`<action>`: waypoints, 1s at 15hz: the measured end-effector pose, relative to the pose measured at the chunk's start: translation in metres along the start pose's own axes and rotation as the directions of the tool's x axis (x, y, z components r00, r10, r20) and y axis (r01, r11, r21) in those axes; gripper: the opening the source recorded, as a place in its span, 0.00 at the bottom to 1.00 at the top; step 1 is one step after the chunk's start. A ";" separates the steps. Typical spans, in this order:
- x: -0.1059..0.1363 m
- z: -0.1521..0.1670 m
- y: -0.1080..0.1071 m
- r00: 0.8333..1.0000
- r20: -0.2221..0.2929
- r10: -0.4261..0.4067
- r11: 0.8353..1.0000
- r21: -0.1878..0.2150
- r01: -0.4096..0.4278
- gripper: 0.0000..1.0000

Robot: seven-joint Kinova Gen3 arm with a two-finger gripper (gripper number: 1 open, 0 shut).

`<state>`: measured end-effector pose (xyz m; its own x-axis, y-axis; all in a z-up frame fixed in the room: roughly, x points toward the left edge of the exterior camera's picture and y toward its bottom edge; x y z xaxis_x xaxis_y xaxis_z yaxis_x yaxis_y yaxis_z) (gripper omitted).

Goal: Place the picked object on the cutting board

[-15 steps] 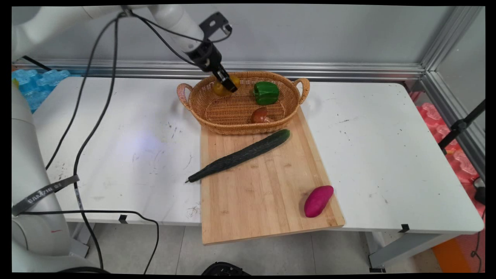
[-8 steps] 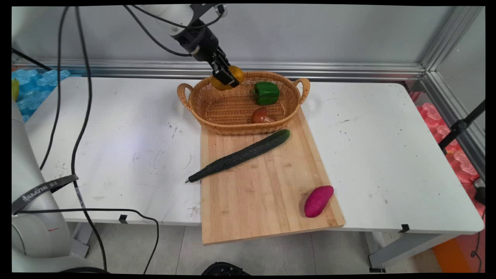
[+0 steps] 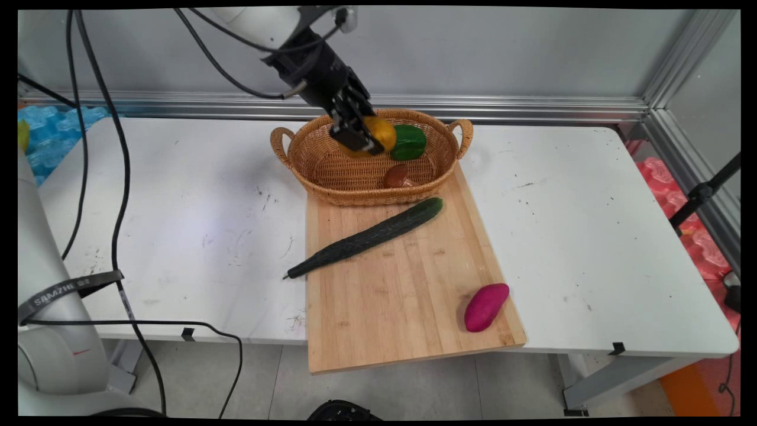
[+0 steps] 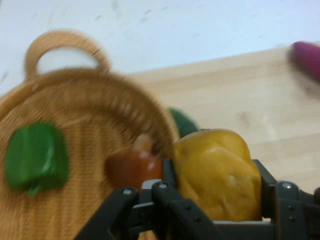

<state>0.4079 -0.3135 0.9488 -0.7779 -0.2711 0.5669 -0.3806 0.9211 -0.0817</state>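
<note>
Tool [image 3: 362,135] pinching yellow pepper [image 3: 378,133], shifted right, above basket [image 3: 307,160] middle

Yellow pepper [image 3: 378,134], lumpy, gripped above wicker basket [image 3: 307,160], off its floor.

Robot-testing lab bench, not a home kitchen. White work table [image 3: 591,236] scuffed and speckled with dark marks, fenced at back and right by bare aluminium framing rails [image 3: 502,106] against a plain grey wall. Black cables [image 3: 118,177] hanging loose over the table's left side. Blue moulded plastic trays [image 3: 53,127] stacked off the left edge, red ones [image 3: 698,236] off the right. Black stand leg [image 3: 704,192] at far right.
</note>
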 end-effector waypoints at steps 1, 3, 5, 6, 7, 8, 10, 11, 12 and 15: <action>0.005 0.004 0.006 1.000 -0.005 0.022 1.000 -0.013 -0.022 0.00; 0.013 0.013 0.017 0.998 -0.012 0.056 0.998 -0.032 -0.057 0.00; 0.020 0.024 0.026 0.996 -0.016 0.084 0.995 -0.048 -0.085 0.00; 0.024 0.032 0.031 0.995 -0.017 0.099 0.993 -0.057 -0.100 0.00; 0.026 0.038 0.033 0.994 -0.018 0.108 0.992 -0.064 -0.109 0.00; 0.030 0.047 0.037 0.993 -0.018 0.121 0.990 -0.072 -0.122 0.00; 0.037 0.071 0.043 0.990 -0.015 0.143 0.986 -0.088 -0.144 0.00; 0.039 0.083 0.045 0.988 -0.013 0.152 0.984 -0.096 -0.153 0.00; 0.041 0.096 0.047 0.987 -0.009 0.162 0.981 -0.104 -0.162 0.00; 0.043 0.128 0.051 0.983 0.004 0.185 0.975 -0.127 -0.183 0.00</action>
<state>0.2912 -0.3142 0.8644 -0.8369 -0.0967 0.5387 -0.1648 0.9831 -0.0795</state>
